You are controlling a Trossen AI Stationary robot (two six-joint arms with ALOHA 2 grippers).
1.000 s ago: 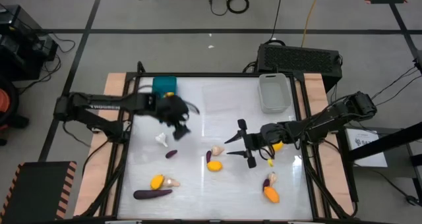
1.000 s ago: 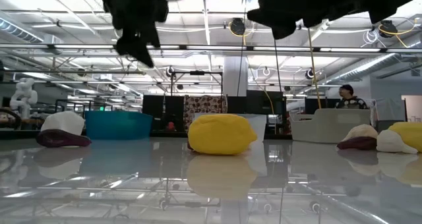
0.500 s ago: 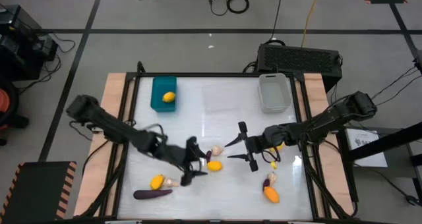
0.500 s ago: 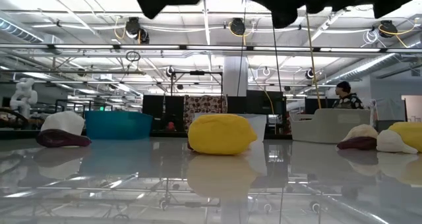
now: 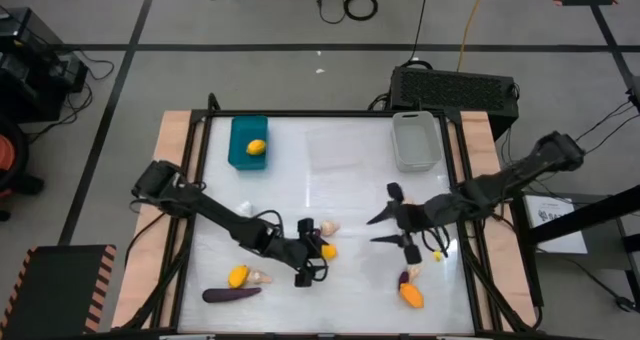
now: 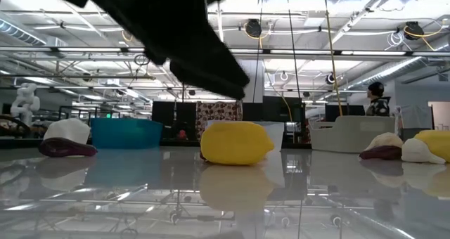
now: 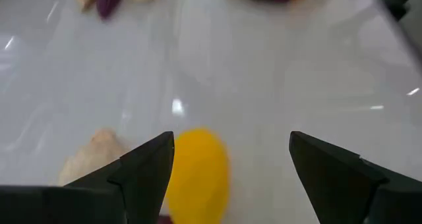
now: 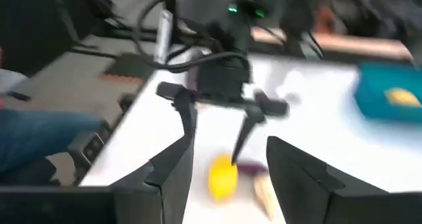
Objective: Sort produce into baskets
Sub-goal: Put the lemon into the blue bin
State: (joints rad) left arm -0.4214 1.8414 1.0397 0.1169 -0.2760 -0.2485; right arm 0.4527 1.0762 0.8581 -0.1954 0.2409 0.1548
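Observation:
My left gripper [image 5: 314, 252] is open, low over the table's near middle. A yellow-orange oval [image 7: 198, 174] lies on the table between its fingers, close to one of them; I cannot tell whether it touches. A cream garlic bulb [image 5: 329, 228] and a small purple piece [image 5: 318, 240] lie beside it. My right gripper [image 5: 375, 230] is open and empty above the table, right of centre. The teal bin [image 5: 240, 132] at the far left holds one yellow oval [image 5: 256, 147]. The white-grey bin [image 5: 415, 140] stands at the far right, and a faint clear tray [image 5: 335, 148] lies between them.
Near left lie a yellow oval [image 5: 237, 276], a garlic bulb [image 5: 261, 277] and a long eggplant [image 5: 231, 294]. Near right lie an orange oval [image 5: 411, 296], a purple piece [image 5: 404, 278] and a garlic bulb [image 5: 413, 269]. A black box [image 5: 455, 88] stands beyond the far edge.
My left gripper has swept from beside the teal bin toward the table's near edge and right, down to the yellow oval at the near middle. My right gripper has drawn back toward the table's right edge. It stays open.

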